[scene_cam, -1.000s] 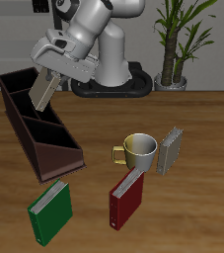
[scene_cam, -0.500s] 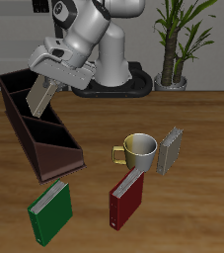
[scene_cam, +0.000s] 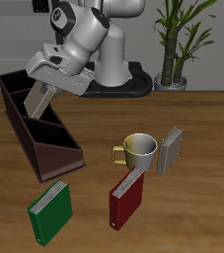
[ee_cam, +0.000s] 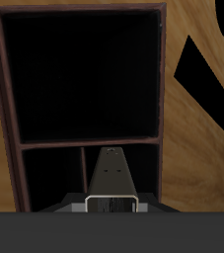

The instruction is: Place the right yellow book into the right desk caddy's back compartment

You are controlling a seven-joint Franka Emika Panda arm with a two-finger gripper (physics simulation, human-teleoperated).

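My gripper is shut on the right yellow book, a thin tan-grey book held tilted above the right desk caddy, over its middle section. The caddy is long, dark maroon and open-topped, with four compartments. Its back compartment is the small middle one under the held book. In the wrist view the book hangs from my fingers and the dark near-end compartment gapes beside it, past a divider wall. The other yellow book stands upright beside a mug.
A cream mug stands mid-table. A red book and a green book lie near the table's front edge. A potted plant stands at the back beside the robot's base.
My gripper has carried the yellow book lower, toward the caddy's middle section. Nothing else has moved.
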